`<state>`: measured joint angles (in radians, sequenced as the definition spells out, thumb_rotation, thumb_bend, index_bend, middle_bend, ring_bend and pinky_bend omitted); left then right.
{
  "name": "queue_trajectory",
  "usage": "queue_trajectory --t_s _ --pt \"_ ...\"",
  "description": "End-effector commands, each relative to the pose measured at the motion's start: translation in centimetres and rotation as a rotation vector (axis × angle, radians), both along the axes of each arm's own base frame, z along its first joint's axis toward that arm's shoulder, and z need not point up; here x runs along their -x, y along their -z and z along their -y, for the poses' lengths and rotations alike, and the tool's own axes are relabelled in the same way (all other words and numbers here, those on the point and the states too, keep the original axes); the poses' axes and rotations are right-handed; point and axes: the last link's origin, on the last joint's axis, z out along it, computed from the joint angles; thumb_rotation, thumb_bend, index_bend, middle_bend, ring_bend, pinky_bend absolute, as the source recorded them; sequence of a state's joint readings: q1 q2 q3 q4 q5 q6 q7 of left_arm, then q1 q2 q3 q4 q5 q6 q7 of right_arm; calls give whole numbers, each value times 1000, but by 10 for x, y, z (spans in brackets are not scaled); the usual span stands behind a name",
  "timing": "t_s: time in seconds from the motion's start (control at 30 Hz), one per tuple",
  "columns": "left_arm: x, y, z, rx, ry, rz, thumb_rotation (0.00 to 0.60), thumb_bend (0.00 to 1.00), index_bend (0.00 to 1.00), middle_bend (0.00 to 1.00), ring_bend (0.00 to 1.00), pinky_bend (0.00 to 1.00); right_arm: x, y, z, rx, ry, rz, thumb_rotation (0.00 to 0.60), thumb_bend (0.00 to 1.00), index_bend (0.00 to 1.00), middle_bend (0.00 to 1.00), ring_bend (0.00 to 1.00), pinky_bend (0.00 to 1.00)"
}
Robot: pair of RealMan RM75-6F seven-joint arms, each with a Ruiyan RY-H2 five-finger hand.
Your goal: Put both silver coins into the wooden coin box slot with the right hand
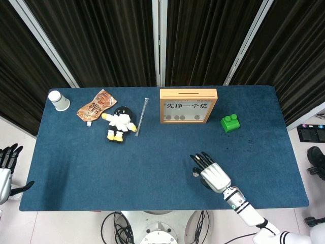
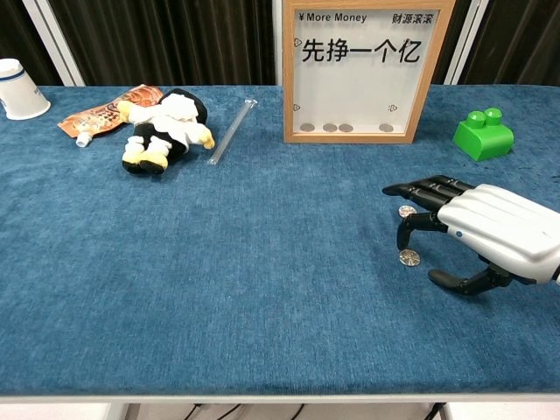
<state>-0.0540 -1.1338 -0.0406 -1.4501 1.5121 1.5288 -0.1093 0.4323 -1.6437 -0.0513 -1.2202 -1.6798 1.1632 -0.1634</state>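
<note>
Evidently thin, rigid and slippery, the two silver coins lie flat on the bench at lower right beneath the empty, spread right hand, requiring an edge pinch.

My table is covered edge to edge in deep blue, short-piled cloth, evenly lit with only soft shadows. Behind it, at twelve o'clock, hang black pleated curtains, split by pale grey metal posts: one upright at the middle, others leaning outward toward ten and two o'clock. Around the table the floor is light tile (off-white, slightly glossy). At six o'clock, under the near edge, black cables loop around a round grey base. At three o'clock a dark device sits on the floor.
</note>
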Motion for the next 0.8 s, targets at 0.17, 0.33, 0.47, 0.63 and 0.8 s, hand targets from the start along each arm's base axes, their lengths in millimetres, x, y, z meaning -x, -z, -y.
queue_trajectory --t_s 0.17,0.33,0.47,0.63,0.8 --pt "0 0 0 0 0 -1 600 68 54 0 0 0 1 0 1 -4 6 -7 600 324 396 0 0 0" --pt "-1 0 -1 2 1 -5 600 69 54 0 0 0 2 0 1 -9 10 -7 600 323 402 0 0 0" --pt "-1 0 -1 1 1 -6 600 68 54 0 0 0 0 0 1 -7 8 -4 600 323 402 0 0 0" --pt "-1 0 -1 2 -1 -6 600 69 54 0 0 0 -1 1 2 -8 3 3 600 324 402 0 0 0" --pt "-1 -1 -1 0 -1 -6 600 68 54 0 0 0 -1 2 3 -8 5 -3 600 324 402 0 0 0"
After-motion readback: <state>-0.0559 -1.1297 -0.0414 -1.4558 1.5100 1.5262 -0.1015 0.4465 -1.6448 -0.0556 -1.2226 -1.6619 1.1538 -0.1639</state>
